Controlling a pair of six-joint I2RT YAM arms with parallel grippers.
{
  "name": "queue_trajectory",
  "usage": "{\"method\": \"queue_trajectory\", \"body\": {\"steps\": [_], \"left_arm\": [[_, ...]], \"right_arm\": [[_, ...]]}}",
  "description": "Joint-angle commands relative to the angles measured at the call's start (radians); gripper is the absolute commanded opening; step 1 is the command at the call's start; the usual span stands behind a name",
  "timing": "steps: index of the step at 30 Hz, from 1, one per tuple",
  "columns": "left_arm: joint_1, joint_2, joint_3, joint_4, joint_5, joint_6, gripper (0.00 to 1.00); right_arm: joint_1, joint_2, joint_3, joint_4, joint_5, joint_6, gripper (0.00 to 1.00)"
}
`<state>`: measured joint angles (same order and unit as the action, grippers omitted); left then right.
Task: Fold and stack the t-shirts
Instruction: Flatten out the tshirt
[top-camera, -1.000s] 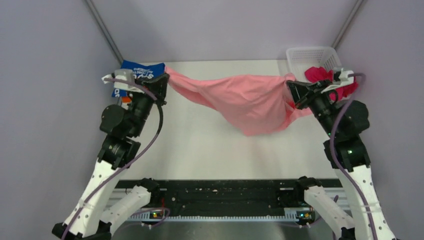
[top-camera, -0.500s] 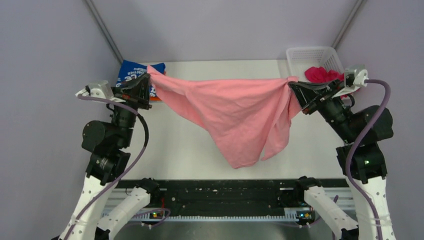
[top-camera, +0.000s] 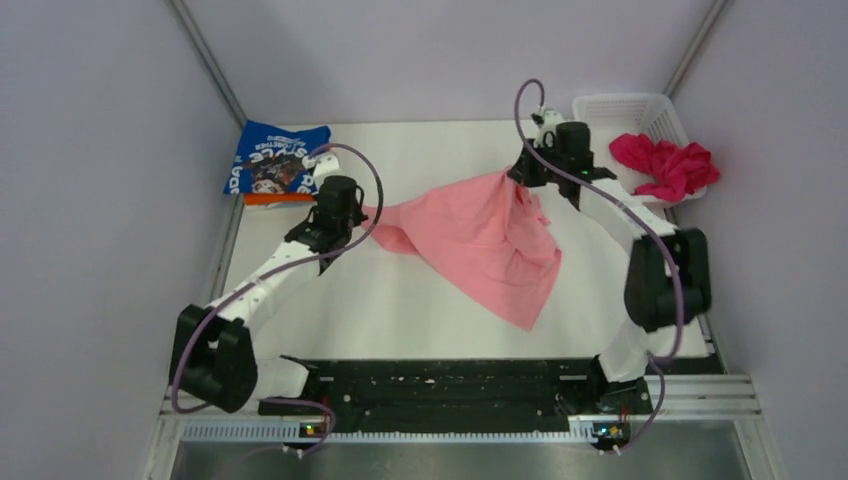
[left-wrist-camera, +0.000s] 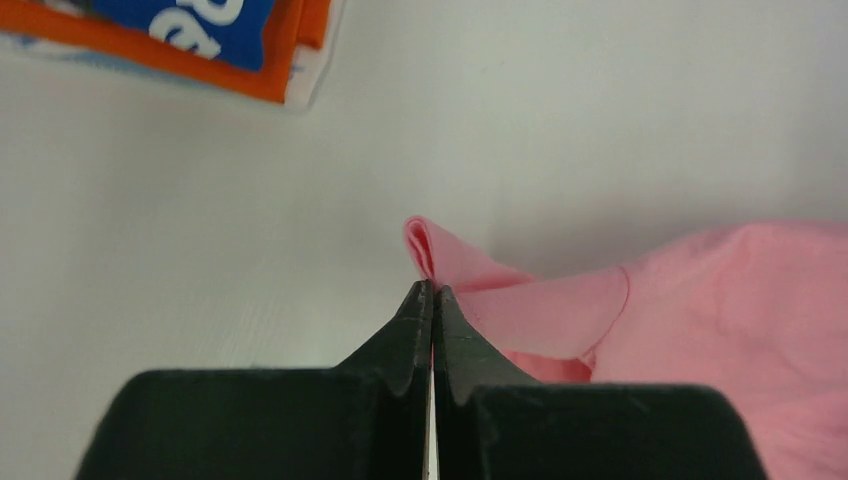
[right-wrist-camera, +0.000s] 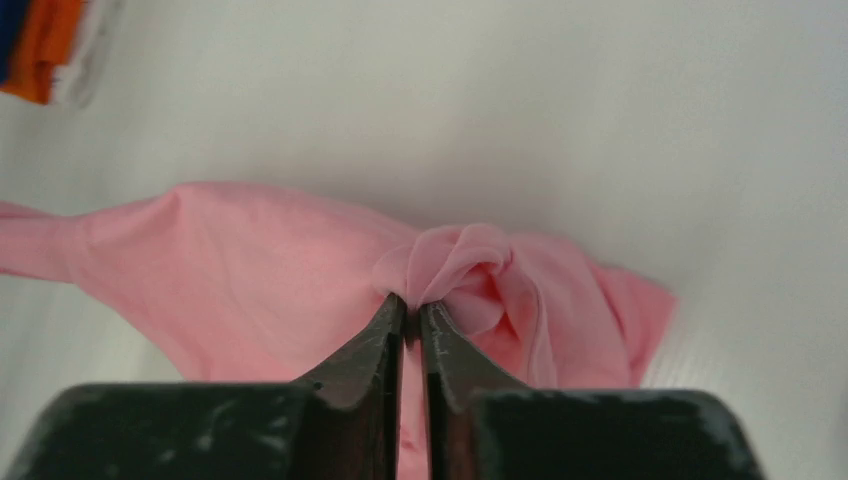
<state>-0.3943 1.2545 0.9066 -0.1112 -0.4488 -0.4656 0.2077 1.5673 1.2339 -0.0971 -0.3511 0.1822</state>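
1 pink tee (top-camera: 480, 240) pinched: L-gripper (left-wrist-camera: 432, 288), R-gripper (right-wrist-camera: 412, 300).

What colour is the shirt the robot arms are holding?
The t-shirt is plain light pink, seen best from the top external view.

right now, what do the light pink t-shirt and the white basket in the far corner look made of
light pink t-shirt: soft matte knit cloth, possibly cotton; it bunches, creases and drapes in limp folds.
white lattice basket: probably rigid moulded plastic, smooth finish; its thin open grid walls hold their shape.
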Motion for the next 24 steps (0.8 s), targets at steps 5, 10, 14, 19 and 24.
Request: {"method": "queue_trajectory", "body": {"steps": [5,10,14,19,24], "left_arm": [[0.093,0.162,0.016,-0.012,0.086,-0.141,0.00],[0.093,0.139,-0.024,0.020,0.092,-0.155,0.00],[0.093,0.114,-0.043,0.023,0.099,-0.159,0.00],[0.094,0.105,-0.049,0.009,0.133,-0.167,0.00],[0.094,0.099,-0.058,0.004,0.133,-0.175,0.00]], "right_arm": [[0.010,0.330,0.329,-0.134,0.144,-0.046,0.86],[0.021,0.092,0.093,-0.133,0.316,0.063,0.99],[0.088,-0.157,-0.181,-0.191,0.487,0.208,0.99],[0.284,-0.414,-0.412,-0.385,0.615,0.378,0.99],[0.431,-0.552,-0.569,-0.574,0.573,0.522,0.98]]}}
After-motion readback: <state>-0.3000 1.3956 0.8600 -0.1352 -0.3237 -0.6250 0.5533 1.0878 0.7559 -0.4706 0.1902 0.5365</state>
